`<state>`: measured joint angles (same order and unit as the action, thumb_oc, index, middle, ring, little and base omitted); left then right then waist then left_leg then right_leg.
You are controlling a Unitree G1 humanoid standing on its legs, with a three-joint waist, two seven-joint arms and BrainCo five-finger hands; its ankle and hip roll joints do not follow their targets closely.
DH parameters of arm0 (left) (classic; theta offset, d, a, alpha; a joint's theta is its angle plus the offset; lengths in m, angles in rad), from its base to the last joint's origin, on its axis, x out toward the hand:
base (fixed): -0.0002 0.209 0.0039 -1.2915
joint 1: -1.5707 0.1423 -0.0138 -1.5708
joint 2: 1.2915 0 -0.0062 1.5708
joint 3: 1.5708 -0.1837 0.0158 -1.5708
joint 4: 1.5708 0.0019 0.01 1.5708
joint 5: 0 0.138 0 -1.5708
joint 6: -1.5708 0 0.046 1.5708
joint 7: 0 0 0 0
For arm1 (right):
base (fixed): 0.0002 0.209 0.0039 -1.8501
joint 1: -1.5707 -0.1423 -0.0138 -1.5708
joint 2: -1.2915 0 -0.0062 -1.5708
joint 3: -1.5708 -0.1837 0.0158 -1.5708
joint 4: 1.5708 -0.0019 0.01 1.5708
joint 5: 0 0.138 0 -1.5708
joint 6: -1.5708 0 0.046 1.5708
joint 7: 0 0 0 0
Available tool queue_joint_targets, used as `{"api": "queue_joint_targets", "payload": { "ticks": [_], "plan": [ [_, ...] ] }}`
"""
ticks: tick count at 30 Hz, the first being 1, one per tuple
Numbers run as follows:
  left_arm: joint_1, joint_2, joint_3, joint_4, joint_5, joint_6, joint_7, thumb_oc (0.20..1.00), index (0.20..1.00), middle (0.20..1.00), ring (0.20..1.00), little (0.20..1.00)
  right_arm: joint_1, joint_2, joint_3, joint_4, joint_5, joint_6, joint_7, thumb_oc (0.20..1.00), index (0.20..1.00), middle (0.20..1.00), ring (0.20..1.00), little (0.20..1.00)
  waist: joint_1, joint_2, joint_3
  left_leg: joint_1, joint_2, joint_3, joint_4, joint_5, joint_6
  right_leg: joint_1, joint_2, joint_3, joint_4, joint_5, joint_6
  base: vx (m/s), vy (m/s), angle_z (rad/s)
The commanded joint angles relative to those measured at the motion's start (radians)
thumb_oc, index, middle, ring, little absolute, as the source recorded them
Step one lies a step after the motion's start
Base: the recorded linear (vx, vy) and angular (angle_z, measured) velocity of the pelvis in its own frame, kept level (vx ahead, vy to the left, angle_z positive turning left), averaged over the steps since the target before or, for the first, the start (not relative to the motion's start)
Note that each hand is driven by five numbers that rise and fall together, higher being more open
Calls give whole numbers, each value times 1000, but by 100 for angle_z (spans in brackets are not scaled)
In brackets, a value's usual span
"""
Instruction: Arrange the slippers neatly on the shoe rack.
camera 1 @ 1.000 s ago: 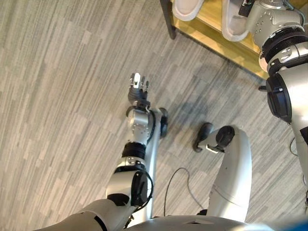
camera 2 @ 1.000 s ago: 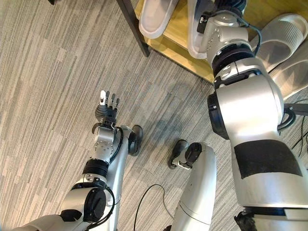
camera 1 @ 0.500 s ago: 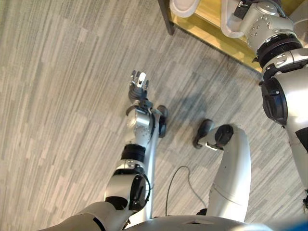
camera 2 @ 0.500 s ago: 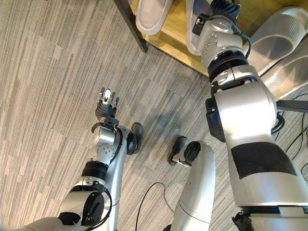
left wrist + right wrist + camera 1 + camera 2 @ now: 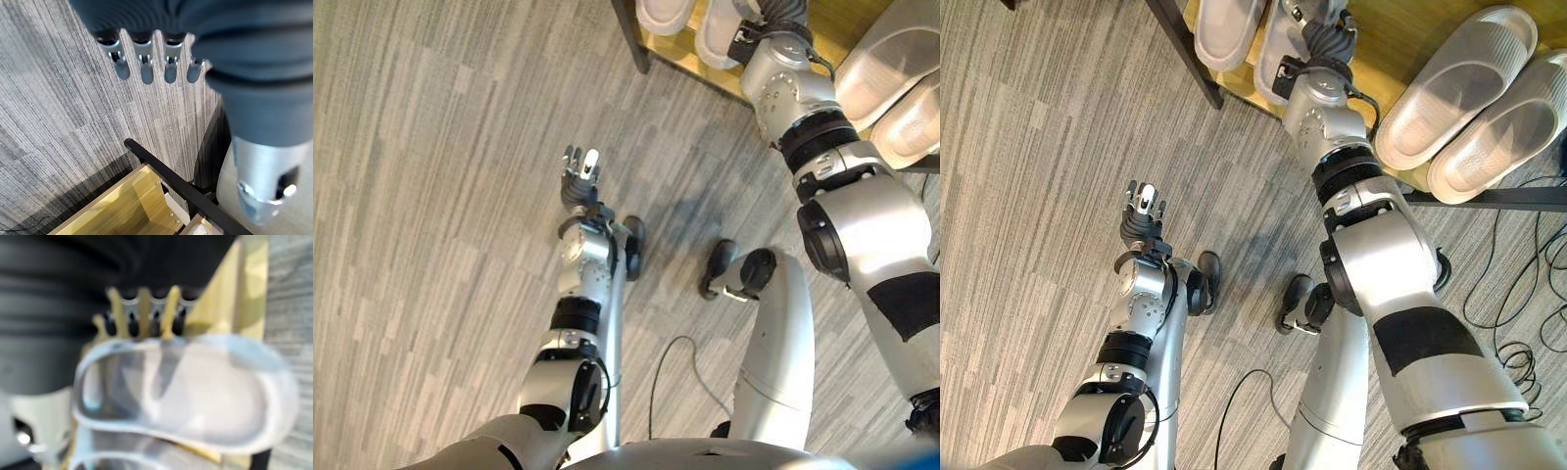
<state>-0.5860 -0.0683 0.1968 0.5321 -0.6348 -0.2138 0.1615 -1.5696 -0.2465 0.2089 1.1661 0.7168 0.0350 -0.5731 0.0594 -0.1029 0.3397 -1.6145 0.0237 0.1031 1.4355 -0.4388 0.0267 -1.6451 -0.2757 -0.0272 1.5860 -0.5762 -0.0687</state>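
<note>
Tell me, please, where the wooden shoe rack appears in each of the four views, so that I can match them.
Left eye view: shoe rack along the top edge, from centre to right.
Right eye view: across the top, bearing pale slippers.
Left wrist view: its wooden board with a black frame bar.
Right wrist view: yellow wood behind a slipper.
Shared landmark: the grey striped carpet beside the rack.

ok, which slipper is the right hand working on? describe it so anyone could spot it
Find the wooden shoe rack. Two pale slippers lie at its left end by the dark post. It's the right one of that pair, with the right hand over it.
</note>
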Motion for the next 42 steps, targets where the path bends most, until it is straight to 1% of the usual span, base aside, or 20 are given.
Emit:
{"api": "queue_joint_targets", "payload": {
  "ticks": [1,5,8,11,13,14,15,22,24,29,34,38,39,42],
  "plan": [
    [179,-51,-39,24,32,-61,22,1000,1000,1000,1000,1000,-44,11,5,-16,25,-24,12,1000,1000,1000,1000,1000,-13,6,68,44,44,-20,4,-98,-45,83,19,38,15,-1,43,0,0,0],
    [190,-46,-57,27,50,-62,31,1000,1000,1000,1000,1000,-68,-3,-2,31,33,-36,23,1000,1000,1000,1000,1000,-6,10,70,44,38,-19,-2,-93,-44,84,19,37,16,-1,41,0,0,0],
    [200,-43,-77,27,70,-72,46,1000,1000,1000,1000,1000,-130,-52,-2,133,35,-61,21,1000,1000,1000,1000,1000,2,15,69,44,36,-16,-4,-91,-41,79,19,39,20,0,41,0,0,0],
    [206,-30,-93,22,99,-74,54,1000,1000,1000,1000,1000,-158,-85,4,187,36,-66,42,1000,1000,1000,1000,1000,10,18,70,44,32,-17,-4,-88,-39,78,18,41,23,-3,42,0,0,0],
    [219,-13,-105,23,127,-81,55,1000,1000,1000,1000,1000,-179,-113,25,229,16,-53,84,1000,1000,1000,1000,1000,18,20,69,44,28,-16,1,-86,-38,79,16,43,31,-3,42,0,0,0],
    [218,-13,-105,22,128,-81,56,1000,1000,1000,1000,1000,-182,-115,25,233,16,-53,87,1000,1000,1000,1000,1000,18,21,70,44,28,-16,1,-86,-38,79,16,43,31,-3,42,0,0,0],
    [218,-11,-104,24,135,-81,58,1000,1000,1000,1000,1000,-188,-122,32,250,11,-39,110,1000,1000,1000,1000,1000,22,21,70,44,27,-14,4,-86,-37,77,15,45,36,-5,42,0,0,0],
    [237,-13,-111,40,155,-92,54,1000,1000,1000,1000,1000,-227,-136,85,304,-27,26,204,1000,1000,1000,1000,1000,34,18,66,44,20,-16,-6,-79,-31,77,8,46,33,-9,46,0,0,0],
    [245,-15,-117,44,163,-95,53,1000,1000,1000,1000,1000,-236,-134,98,317,-45,35,227,1000,1000,1000,1000,1000,38,18,63,44,16,-16,-13,-75,-30,78,6,47,32,-9,48,0,0,0],
    [256,-15,-117,45,173,-101,53,1000,1000,1000,1000,1000,-257,-137,117,358,-81,41,234,1000,1000,1000,1000,1000,50,21,62,44,5,-16,-18,-68,-22,80,-4,47,32,-11,52,6,4,3],
    [267,-3,-119,52,197,-103,45,1000,1000,1000,1000,1000,-278,-152,119,376,-97,31,225,1000,1000,1000,1000,1000,64,25,52,44,-9,-17,-33,-56,-14,85,-20,47,28,-13,57,10,10,11],
    [269,1,-121,58,203,-101,42,1000,1000,1000,1000,1000,-281,-161,120,381,-104,28,225,1000,1000,1000,1000,1000,67,25,45,44,-16,-17,-50,-48,-11,87,-27,45,18,-12,61,-1,10,9],
    [278,10,-138,61,231,-102,46,1000,1000,1000,1000,1000,-284,-165,106,388,-98,24,227,1000,1000,1000,1000,1000,72,28,32,44,-23,-17,-69,-41,-8,85,-32,42,9,-13,64,0,12,7],
    [290,17,-156,66,251,-109,49,1000,1000,1000,1000,1000,-276,-170,98,387,-98,15,233,1000,1000,1000,1000,1000,77,27,20,44,-28,-21,-83,-37,-9,86,-35,36,2,-14,63,7,12,8]
  ]
}}
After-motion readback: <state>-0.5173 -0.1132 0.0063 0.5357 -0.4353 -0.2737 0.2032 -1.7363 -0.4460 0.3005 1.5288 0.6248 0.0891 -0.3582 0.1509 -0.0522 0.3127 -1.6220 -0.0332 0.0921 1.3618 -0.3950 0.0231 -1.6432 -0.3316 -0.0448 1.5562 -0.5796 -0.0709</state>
